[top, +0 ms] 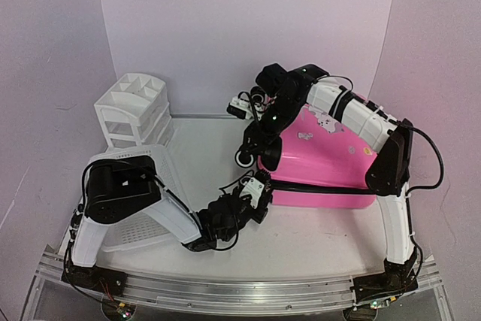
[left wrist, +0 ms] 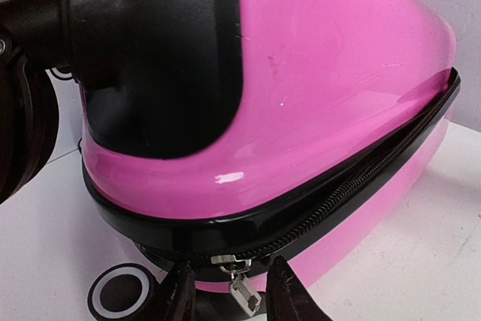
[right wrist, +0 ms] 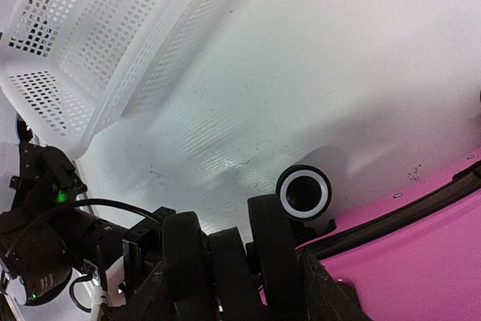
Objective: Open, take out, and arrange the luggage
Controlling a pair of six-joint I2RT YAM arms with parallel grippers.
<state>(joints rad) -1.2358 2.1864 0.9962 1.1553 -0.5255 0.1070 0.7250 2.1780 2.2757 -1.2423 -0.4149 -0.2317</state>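
Now, square up before you pinch. Your left end effector [left wrist: 231,268] stands part open with the zipper pull [left wrist: 240,291] hanging between its fingers, and it has hold of nothing yet. Close on the flat tab rather than the slider. Then draw it along the black seam and follow the curve round the corner, so the pull stays in line with the teeth. Your right end effector [right wrist: 225,216] looks clamped on a black fitting at the suitcase's 10 o'clock corner. Let it brace the shell so the pull does not drag the case across the tabletop [top: 301,242]. The suitcase [top: 323,163] lies flat and zipped shut at about 3 o'clock of the tabletop, with the pull at its 8 o'clock corner. By count there is one suitcase and one zipper pull in sight. One white-ringed wheel [right wrist: 303,192] shows in each wrist view. There is also one mesh basket [right wrist: 90,43] at 8 o'clock and one drawer organizer [top: 131,110] at 10 o'clock.
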